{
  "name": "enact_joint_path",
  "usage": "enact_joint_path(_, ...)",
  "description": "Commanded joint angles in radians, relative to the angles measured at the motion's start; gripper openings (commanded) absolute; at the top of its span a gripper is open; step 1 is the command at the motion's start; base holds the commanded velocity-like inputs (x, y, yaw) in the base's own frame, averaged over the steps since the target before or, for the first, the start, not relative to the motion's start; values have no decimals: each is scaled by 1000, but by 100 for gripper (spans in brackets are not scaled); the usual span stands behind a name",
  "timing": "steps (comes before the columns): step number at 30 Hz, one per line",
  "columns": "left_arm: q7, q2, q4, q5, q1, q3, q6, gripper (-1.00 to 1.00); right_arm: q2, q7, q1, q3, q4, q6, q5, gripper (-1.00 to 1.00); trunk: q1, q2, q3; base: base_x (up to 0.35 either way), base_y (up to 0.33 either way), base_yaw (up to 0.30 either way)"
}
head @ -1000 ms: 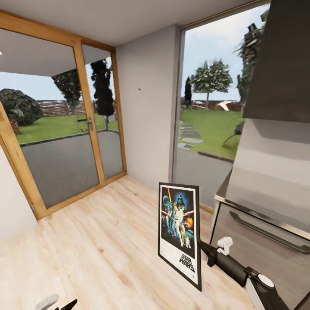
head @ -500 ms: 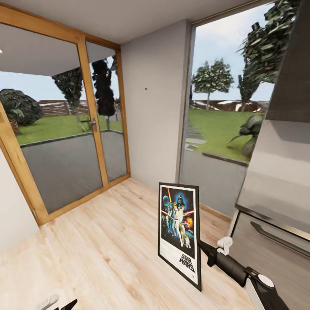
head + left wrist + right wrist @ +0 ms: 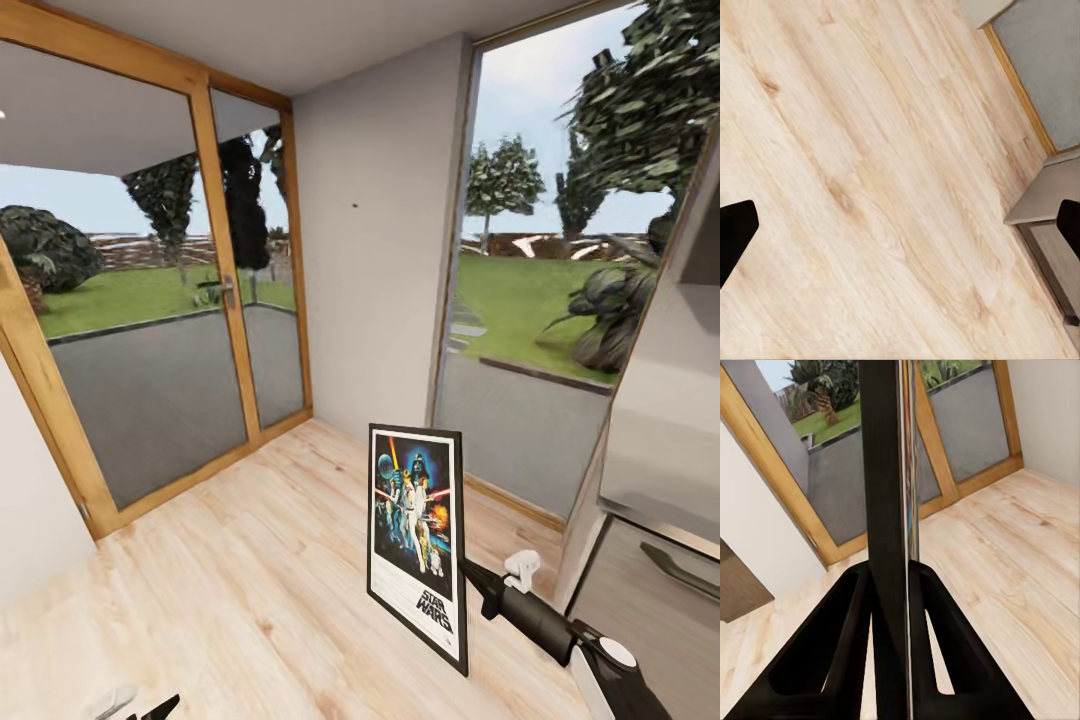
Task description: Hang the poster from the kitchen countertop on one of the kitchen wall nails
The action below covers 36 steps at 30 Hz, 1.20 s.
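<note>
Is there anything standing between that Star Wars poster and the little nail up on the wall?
No. In the head view, only bare wooden floor and plain grey wall separate the poster from the nail.

Pale wood-plank floor [image 3: 250, 560] across the room; wood-framed glass doors [image 3: 150, 300] with a lever handle [image 3: 222, 290]; tall window [image 3: 560, 280] giving onto lawn [image 3: 520, 300] and trees [image 3: 500, 180]; steel-fronted appliance [image 3: 660, 520] beside it

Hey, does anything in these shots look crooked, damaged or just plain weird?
Nothing looks damaged or spilled. The black-framed Star Wars poster stands upright above the pale wooden floor, but only because the right gripper is clamped on its edge.
</note>
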Motion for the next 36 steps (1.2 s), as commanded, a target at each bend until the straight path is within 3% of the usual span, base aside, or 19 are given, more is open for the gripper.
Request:
enact_joint_path(1, -1, 0, 1, 3, 0, -8, -9, 100, 0, 6, 0, -1, 1, 0, -4, -100, 1, -1, 0, 252, 276, 0)
enact_joint_path(36, -1, 0, 0, 3, 0, -8, -9, 100, 0, 6, 0, -2, 2, 0, -4, -100, 1, -1, 0, 256, 270, 0)
